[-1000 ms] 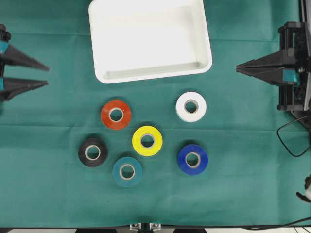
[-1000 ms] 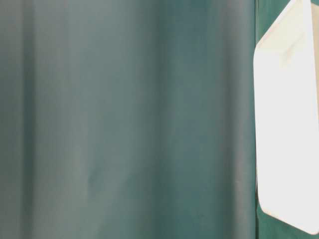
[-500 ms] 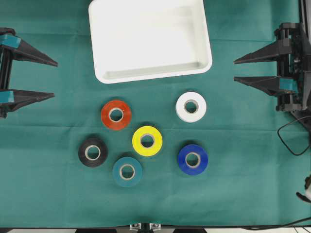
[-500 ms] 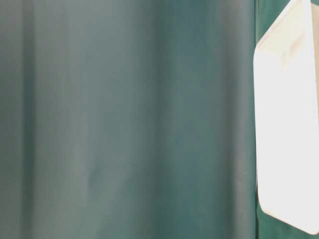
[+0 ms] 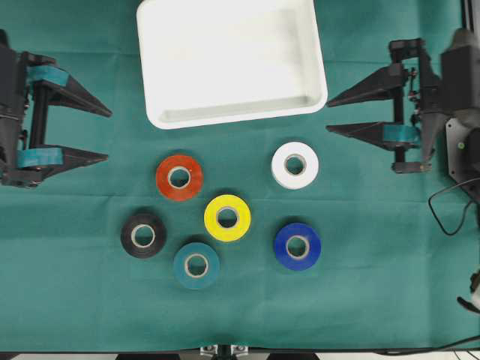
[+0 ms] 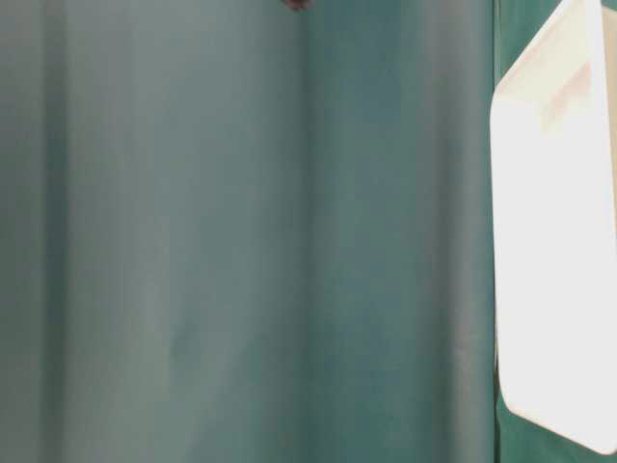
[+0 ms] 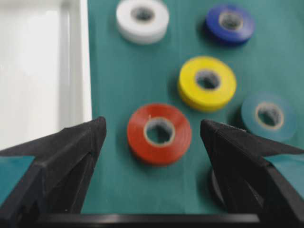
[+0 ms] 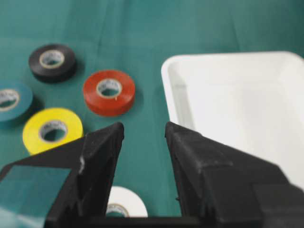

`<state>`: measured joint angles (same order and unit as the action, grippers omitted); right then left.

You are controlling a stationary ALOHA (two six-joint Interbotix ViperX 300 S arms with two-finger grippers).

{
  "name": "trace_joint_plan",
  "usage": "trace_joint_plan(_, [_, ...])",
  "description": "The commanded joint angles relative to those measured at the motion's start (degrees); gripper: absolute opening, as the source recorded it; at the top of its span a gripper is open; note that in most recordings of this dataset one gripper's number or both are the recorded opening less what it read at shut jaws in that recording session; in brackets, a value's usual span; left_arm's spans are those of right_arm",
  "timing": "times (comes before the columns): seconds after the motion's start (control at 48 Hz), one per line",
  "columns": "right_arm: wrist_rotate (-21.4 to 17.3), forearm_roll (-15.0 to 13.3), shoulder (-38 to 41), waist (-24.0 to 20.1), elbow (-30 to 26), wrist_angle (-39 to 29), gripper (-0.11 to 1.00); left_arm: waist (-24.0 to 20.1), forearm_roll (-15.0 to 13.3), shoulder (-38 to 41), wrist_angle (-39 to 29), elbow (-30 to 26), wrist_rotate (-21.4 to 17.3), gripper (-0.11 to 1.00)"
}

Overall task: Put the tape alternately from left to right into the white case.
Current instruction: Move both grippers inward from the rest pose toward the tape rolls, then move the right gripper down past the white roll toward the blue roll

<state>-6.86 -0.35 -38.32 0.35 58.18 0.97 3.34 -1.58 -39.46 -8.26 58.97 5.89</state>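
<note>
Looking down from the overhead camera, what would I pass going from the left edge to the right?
Left gripper → black roll → red roll → teal roll → yellow roll → white roll and blue roll, level → right gripper.

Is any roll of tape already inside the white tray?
No, the white case holds nothing; all six rolls lie on the green cloth.

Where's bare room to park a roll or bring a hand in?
The shallow white plastic case holds nothing. Bare green cloth runs right of the blue roll, left of the black roll, and between the red roll and white roll. Yellow, teal and black sit close together.
</note>
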Motion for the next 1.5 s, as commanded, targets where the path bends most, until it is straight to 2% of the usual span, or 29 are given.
trace_joint_plan(0.0, [-0.1,-0.1,1.8,0.1,-2.5,-0.6,0.54,0.2,0.0,1.8,-1.2,-2.3,0.1,0.45])
trace_joint_plan(0.292, [-0.1,-0.1,8.6,0.1,-5.9,-6.0,0.54,0.2,0.0,6.2,-1.9,-3.0,0.4,0.45])
trace_joint_plan(0.708, [0.0,-0.1,16.3,0.1,-8.2,-6.9,0.54,0.2,0.0,13.0,-5.0,-5.4,1.5,0.45])
trace_joint_plan(1.479, [-0.2,-0.7,17.3,-0.3,-8.7,-7.8,0.54,0.2,-0.1,14.3,-5.7,-5.7,2.0,0.45])
